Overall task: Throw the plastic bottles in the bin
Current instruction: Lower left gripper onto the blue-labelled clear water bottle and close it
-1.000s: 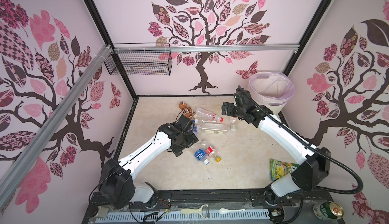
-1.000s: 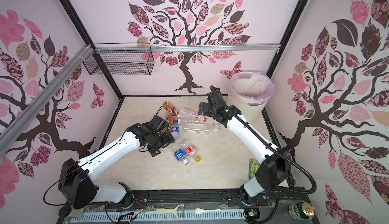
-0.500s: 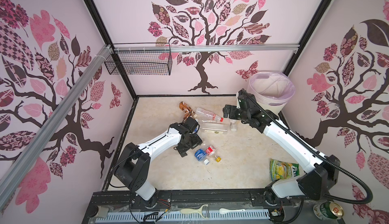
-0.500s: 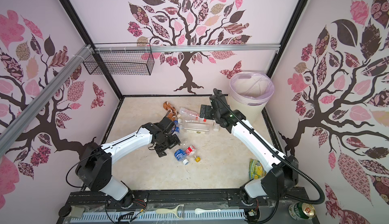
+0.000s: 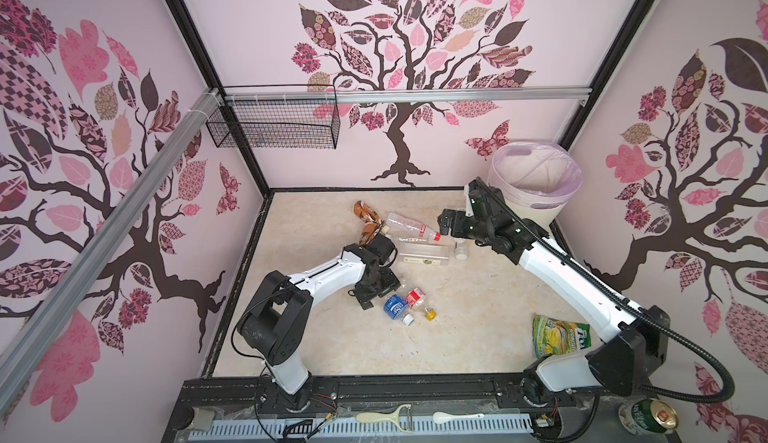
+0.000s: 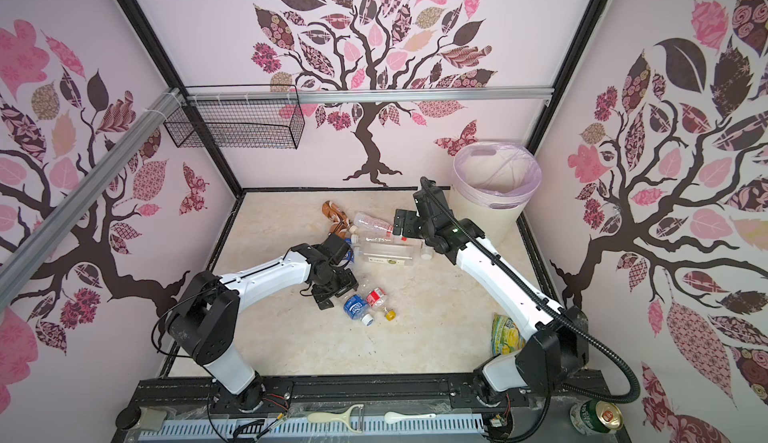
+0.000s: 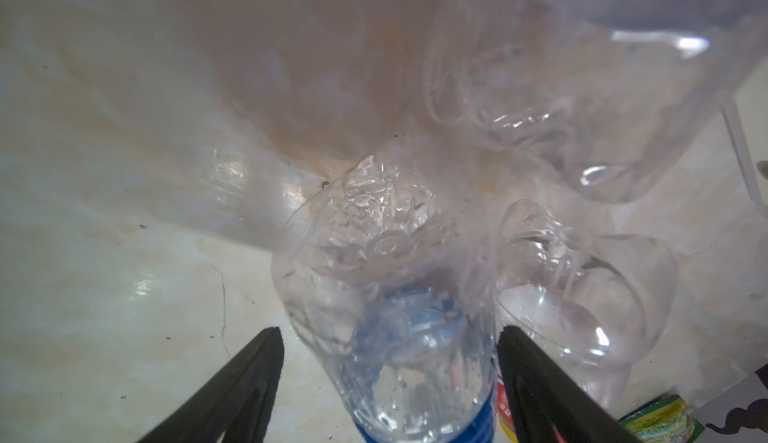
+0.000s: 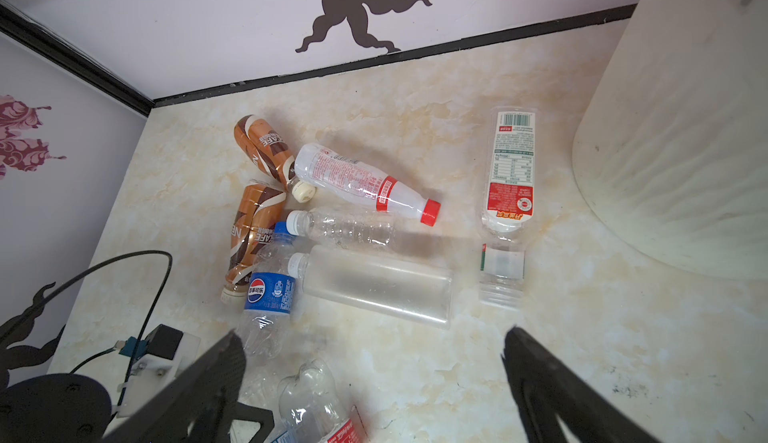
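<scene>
Left gripper [image 7: 389, 330], jaws apart, straddles a crinkled clear blue-labelled bottle [image 7: 415, 378]; right gripper [image 8: 374, 334] hangs spread wide over other bottles [image 8: 361, 183].

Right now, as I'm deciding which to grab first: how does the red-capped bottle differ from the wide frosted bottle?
The red-capped bottle is rounded and tapering, with red print; the wide frosted bottle is straight-sided and bulkier. The red-capped bottle's cap points toward the bin; the wide frosted bottle's white cap points away from it. Both lie on their sides, capped.
</scene>
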Motion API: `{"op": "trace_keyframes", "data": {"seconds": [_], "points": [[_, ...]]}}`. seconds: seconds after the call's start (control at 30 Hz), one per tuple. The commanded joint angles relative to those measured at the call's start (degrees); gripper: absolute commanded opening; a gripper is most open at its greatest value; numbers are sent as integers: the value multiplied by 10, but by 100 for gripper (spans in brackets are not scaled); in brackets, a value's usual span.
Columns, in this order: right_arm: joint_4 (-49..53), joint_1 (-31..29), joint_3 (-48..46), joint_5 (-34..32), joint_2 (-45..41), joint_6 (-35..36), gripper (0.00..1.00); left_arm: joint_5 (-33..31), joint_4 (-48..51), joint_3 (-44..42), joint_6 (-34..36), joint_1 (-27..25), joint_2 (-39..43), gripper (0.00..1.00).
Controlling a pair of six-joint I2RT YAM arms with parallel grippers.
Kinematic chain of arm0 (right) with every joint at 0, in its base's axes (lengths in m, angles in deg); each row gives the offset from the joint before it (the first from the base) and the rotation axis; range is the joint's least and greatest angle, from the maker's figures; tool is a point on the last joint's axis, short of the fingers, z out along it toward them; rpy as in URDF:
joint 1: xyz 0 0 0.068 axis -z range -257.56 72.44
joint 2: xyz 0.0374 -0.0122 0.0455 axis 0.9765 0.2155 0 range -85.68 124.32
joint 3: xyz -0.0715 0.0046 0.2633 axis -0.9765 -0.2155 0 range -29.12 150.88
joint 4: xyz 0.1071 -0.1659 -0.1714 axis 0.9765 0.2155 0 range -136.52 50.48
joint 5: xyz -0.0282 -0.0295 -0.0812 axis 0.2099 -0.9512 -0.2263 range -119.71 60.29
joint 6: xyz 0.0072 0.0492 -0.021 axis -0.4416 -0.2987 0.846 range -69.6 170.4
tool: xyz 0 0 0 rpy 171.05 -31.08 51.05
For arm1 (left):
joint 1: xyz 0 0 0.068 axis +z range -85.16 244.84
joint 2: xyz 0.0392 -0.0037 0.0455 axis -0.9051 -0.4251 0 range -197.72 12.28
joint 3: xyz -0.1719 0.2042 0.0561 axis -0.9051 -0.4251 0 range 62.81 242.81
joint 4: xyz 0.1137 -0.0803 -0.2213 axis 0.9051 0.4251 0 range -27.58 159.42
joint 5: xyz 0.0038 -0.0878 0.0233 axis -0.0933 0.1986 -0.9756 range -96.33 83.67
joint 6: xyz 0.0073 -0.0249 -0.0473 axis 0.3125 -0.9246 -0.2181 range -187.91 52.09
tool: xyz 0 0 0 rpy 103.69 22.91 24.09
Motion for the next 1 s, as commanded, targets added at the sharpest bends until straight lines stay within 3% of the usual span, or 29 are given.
{"op": "trace_keyframes", "data": {"seconds": [0.0, 0.37, 0.97], "points": [[-2, -2, 1, 3, -18, -4, 100, -8, -5, 10, 12, -1, -9, 83], [-2, -2, 2, 6, -12, -11, 99, -17, -14, -16, 20, 6, -1, 71], [-6, -1, -6, 12, -16, -19, 100, -39, 3, -27, 40, 17, -5, 72]]}}
